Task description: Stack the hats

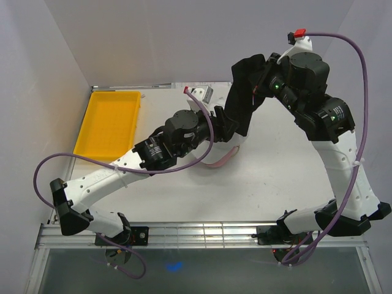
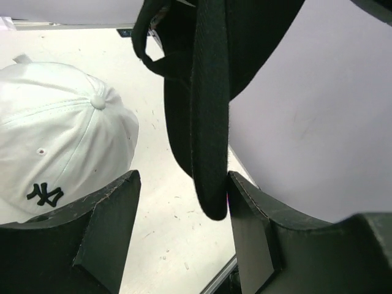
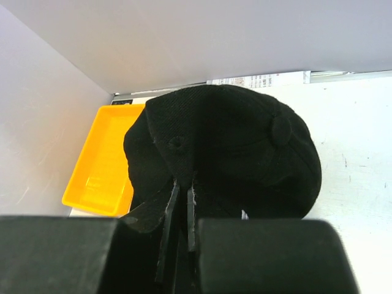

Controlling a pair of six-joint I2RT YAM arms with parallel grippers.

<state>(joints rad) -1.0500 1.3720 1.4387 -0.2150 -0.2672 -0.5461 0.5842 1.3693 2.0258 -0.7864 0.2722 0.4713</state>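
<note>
Okay, over the bench (image 1: 275, 184) the black cap (image 1: 242, 104) hangs, likely light and floppy, crown cloth pinched by the right gripper (image 3: 181, 203). Below sits the white cap (image 2: 55, 135). Stiffer brim (image 2: 208, 122) hangs between the spread jaws of the left gripper (image 2: 184, 180): probably the best hold.

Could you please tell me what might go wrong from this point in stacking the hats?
The right gripper pinches only a thin fold of the hanging black cap, so it could slip out.
Its brim hangs between the open left gripper's fingers; closing or pulling at the wrong time could twist it.
The white cap lies off to one side of it, so a drop now would likely miss.
</note>
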